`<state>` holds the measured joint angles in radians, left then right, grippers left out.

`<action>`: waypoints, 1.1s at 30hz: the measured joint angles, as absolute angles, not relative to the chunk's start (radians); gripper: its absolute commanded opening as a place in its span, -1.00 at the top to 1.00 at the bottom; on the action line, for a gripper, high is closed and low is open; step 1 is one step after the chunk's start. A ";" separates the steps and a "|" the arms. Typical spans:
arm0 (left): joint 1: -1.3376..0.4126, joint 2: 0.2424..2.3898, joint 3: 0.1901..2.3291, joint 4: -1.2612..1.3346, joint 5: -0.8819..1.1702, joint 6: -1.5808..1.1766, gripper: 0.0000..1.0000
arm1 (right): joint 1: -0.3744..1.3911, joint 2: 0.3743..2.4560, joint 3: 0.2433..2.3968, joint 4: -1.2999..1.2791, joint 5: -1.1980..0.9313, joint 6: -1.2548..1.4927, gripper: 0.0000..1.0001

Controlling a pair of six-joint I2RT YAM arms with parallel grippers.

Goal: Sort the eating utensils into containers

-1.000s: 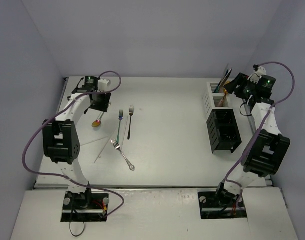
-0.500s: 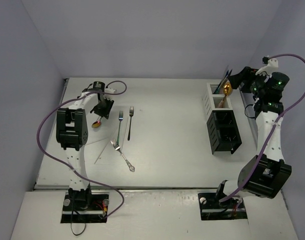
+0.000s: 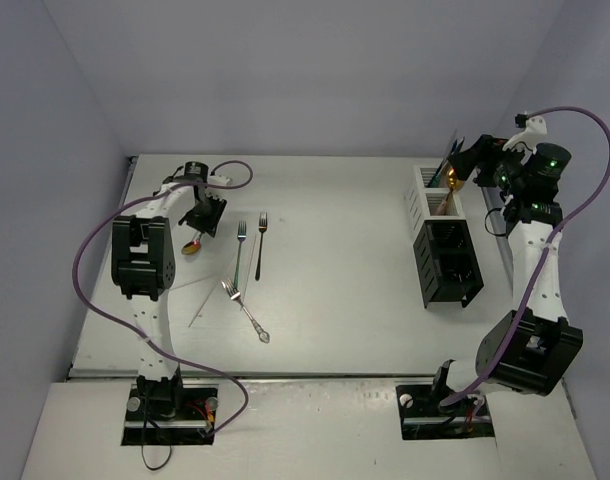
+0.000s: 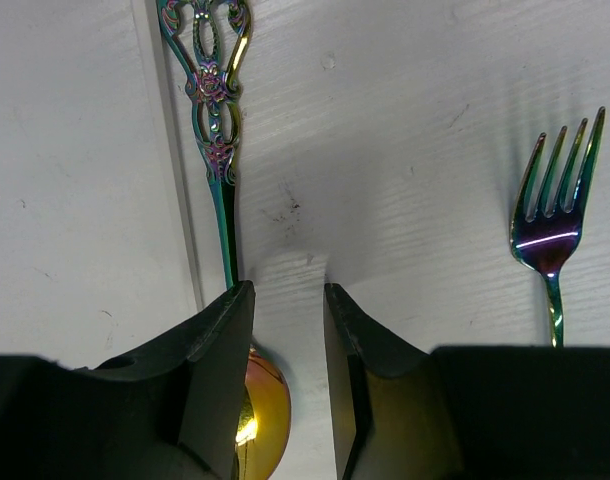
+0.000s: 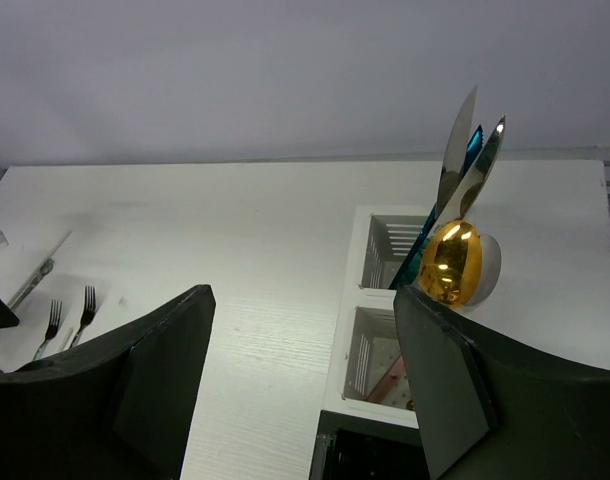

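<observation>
**Left arm** (image 3: 140,262). Based at the near left. The upper link is stood up to a dark elbow block, the forearm is stretched to the far left of the counter (image 3: 335,270), and the wrist is bent down.

**Left tool** (image 3: 198,228). Held low at the counter over the ornate spoon (image 3: 193,246). In the wrist view the fingers (image 4: 220,370) are set narrow, with a strip of bare counter between them. The spoon's neck is hidden behind the left finger and its gold bowl is seen partly in the gap. Whether the spoon is gripped cannot be told.

**Right arm** (image 3: 530,345). The elbow block is kept low at the near right, the long link is stood steeply toward the far right, and the wrist is turned left.

**Right tool** (image 3: 467,160). Held high by the far end of the white box (image 3: 425,200). Its fingers (image 5: 160,375) are spread wide and nothing is held.

**Utensils**
- The ornate spoon is laid flat at the far left.
- The teal fork (image 3: 240,240) and dark fork (image 3: 261,240) are laid side by side just right of it, tines to the far side.
- The silver fork (image 3: 245,312) is laid slanted, nearer the bases.
- A pale stick (image 3: 207,298) is laid slanted beside the silver fork.
- The gold spoon (image 5: 452,262) is stood bowl-up in the white box, with two blades (image 5: 463,150).

**Black box** (image 3: 448,262). Set just beside the white box, on its near side.
</observation>
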<state>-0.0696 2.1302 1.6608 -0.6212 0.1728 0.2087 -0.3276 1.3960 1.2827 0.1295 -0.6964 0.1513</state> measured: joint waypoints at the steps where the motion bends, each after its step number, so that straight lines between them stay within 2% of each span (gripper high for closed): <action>1: -0.070 2.130 1.661 -0.621 0.172 0.210 0.40 | -0.326 1.396 1.283 0.129 -0.696 0.151 -0.40; 22: -0.051 2.130 1.685 -0.623 0.163 0.233 0.41 | -0.299 1.399 1.283 0.120 -0.696 0.132 -0.37; 33: -0.050 2.138 1.671 -0.620 0.182 0.235 0.51 | -0.270 1.403 1.283 0.115 -0.696 0.124 -0.30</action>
